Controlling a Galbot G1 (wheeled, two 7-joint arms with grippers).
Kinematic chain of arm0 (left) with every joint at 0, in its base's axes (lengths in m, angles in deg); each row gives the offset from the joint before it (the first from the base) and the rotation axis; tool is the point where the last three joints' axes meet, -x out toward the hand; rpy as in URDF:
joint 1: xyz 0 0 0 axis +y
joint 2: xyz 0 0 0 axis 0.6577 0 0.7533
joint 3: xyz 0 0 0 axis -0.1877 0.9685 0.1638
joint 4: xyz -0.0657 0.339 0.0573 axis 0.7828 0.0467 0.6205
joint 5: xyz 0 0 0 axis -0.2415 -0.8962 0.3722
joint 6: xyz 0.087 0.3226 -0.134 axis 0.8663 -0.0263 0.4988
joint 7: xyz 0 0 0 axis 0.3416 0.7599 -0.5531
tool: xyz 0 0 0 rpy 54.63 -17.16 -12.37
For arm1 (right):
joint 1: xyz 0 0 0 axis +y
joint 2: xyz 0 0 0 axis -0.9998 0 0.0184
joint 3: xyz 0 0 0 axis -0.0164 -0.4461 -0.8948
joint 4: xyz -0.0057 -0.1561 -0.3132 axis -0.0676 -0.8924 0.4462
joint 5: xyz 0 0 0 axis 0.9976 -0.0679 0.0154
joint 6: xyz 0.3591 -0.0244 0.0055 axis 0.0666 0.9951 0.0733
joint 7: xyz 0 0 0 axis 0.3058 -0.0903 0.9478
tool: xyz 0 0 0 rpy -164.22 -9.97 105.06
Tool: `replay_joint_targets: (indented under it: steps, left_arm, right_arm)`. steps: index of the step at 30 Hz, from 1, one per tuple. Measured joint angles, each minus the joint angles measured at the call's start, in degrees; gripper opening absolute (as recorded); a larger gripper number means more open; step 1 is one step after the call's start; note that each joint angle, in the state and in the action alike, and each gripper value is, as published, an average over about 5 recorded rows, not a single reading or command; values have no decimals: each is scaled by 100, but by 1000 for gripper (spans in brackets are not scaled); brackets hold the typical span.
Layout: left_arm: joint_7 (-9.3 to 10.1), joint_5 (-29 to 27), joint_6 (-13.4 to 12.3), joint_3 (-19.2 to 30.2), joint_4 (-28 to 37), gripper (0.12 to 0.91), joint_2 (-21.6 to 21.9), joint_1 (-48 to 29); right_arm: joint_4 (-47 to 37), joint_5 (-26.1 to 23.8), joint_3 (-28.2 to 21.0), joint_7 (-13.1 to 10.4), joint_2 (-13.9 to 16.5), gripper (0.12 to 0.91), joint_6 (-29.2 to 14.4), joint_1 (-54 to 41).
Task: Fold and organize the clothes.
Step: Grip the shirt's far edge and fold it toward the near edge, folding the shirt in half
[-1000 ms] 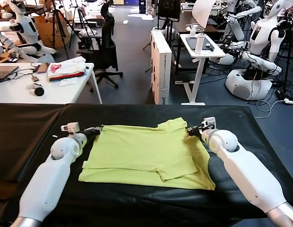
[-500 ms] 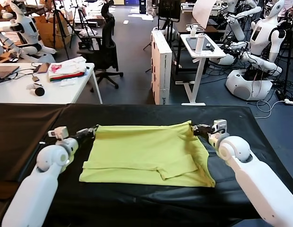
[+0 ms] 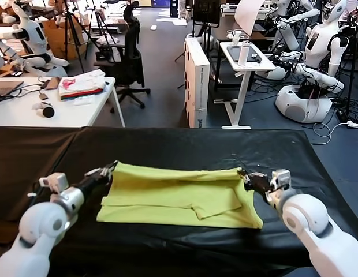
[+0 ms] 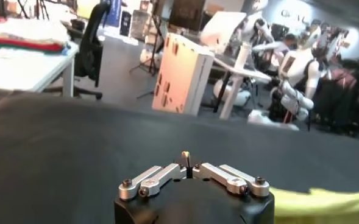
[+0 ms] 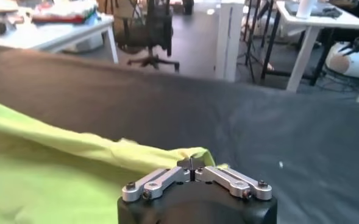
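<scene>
- Shirt position: the lime yellow-green short-sleeved cotton T-shirt [image 3: 179,196] lies on the black cloth-covered table [image 3: 185,144] between the two grippers, with its long axis running across from one gripper to the other.
- Left gripper [image 3: 108,170]: its fingers are pressed together on the far left corner of the T-shirt, and the cloth spreads away from it toward the other arm and toward the robot body. In the left wrist view the fingers [image 4: 194,172] look joined, with only a strip of yellow cloth beside them.
- Right gripper [image 3: 246,176]: it is clamped on the far right corner of the same far edge, and in the right wrist view its closed tips [image 5: 194,172] sit just behind a bunched fold of the T-shirt [image 5: 57,170].
- Relation that matters: the far edge held between both grippers is raised and rolled toward the near hem, which rests flat on the table closer to the robot. The next move, I judge, is to carry this edge onward to the near hem, both arms together, so neither arm is nearer; each has its own corner.
- Hedge: how much cloth each gripper really has is probably small, but the pinch points are partly hidden.
- Count: one T-shirt, two grippers, one black table under them; farther behind, one white table [image 3: 29,112] with one pile of white, pink and red fabric [image 3: 81,83].
</scene>
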Motion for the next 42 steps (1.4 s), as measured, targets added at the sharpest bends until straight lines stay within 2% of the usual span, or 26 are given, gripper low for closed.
replay_joint_targets:
  steps: [7, 14, 26, 29, 31, 34, 38, 40, 42]
  left_arm:
    - [-20, -64, -105, -207, -56, 167, -47, 643]
    - [-13, -119, -123, -263, -19, 166, -63, 908]
    - [-20, -227, -200, -328, -18, 169, -167, 1235]
    - [22, -247, -168, -347, -54, 180, -194, 1285]
    - [68, -266, -145, -366, -98, 211, -220, 1323]
    - [120, -269, -123, -419, -166, 349, -239, 1377]
    - [174, -247, -99, -509, -158, 612, -210, 1361]
    - [218, -206, -84, -545, -102, 724, -190, 1299]
    - [287, -148, -44, -552, -36, 830, -188, 1195]
  right_arm:
    - [95, 7, 148, 12, 84, 139, 1, 263]
    - [264, 24, 239, -2, 165, 139, 1, 490]
    - [400, -29, 317, -33, 96, 146, 2, 954]
    - [451, 19, 390, 60, 67, 243, 2, 1036]
    - [510, 58, 458, 100, 51, 370, 2, 1083]
    - [602, 90, 584, 108, 16, 560, 2, 1106]
    - [581, 94, 734, 76, -81, 781, -2, 991]
    - [482, 81, 764, 57, -164, 854, -43, 866]
    - [336, 49, 753, 56, -272, 893, -131, 704]
